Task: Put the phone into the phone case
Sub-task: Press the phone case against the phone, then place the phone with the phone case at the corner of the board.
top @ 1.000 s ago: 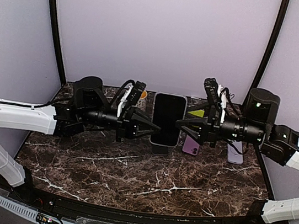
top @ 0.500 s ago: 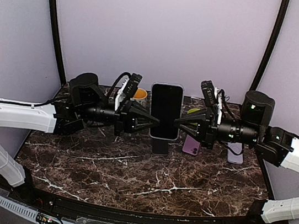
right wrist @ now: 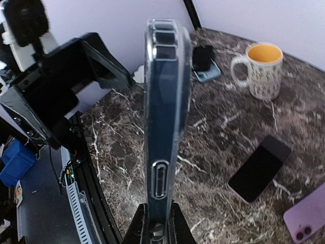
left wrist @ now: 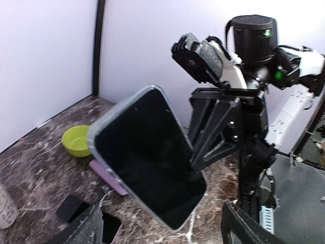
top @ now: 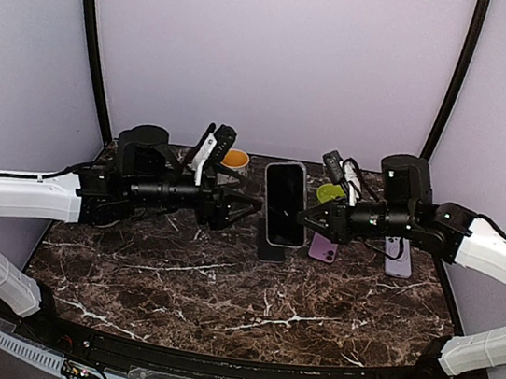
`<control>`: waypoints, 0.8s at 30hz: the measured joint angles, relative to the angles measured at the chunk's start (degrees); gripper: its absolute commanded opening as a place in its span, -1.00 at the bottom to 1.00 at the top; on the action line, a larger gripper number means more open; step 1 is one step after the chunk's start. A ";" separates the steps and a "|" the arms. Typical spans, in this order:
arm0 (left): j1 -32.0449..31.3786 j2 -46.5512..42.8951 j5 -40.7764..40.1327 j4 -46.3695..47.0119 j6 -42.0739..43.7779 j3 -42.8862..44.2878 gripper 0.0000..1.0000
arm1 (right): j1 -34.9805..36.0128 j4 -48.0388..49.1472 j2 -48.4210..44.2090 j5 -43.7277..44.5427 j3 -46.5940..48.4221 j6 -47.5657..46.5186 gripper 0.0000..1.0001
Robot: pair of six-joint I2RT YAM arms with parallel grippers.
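The cased phone (top: 285,203) is held above the middle of the table (top: 219,298), between the 2 grippers. Its right edge is pinched by the right gripper (top: 308,218), and the left gripper (top: 252,211) is placed just to its left, apart from it. Behind it, a mug (top: 234,159) is set to the left and a bowl (top: 330,193) to the right. A bare phone (top: 270,249) is laid flat below it. To the right, a nearer phone (top: 323,248) and a farther phone (top: 399,258) are laid flat.

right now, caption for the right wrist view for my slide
Right claw shut on the cased phone, held edge-on above the marble table, mug beyond.
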 measured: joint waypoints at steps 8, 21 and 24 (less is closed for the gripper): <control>1.05 2.14 -18.73 -14.43 3.91 3.41 0.76 | -6.10 -11.54 5.42 -0.26 -0.55 9.29 -1.00; 3.93 5.22 -31.95 -20.96 10.10 7.43 0.81 | -11.19 -24.90 6.95 0.20 -8.17 15.78 -1.00; 3.98 5.33 -32.28 -21.00 10.71 7.43 0.81 | -11.32 -26.25 6.95 0.37 -9.70 16.83 -1.00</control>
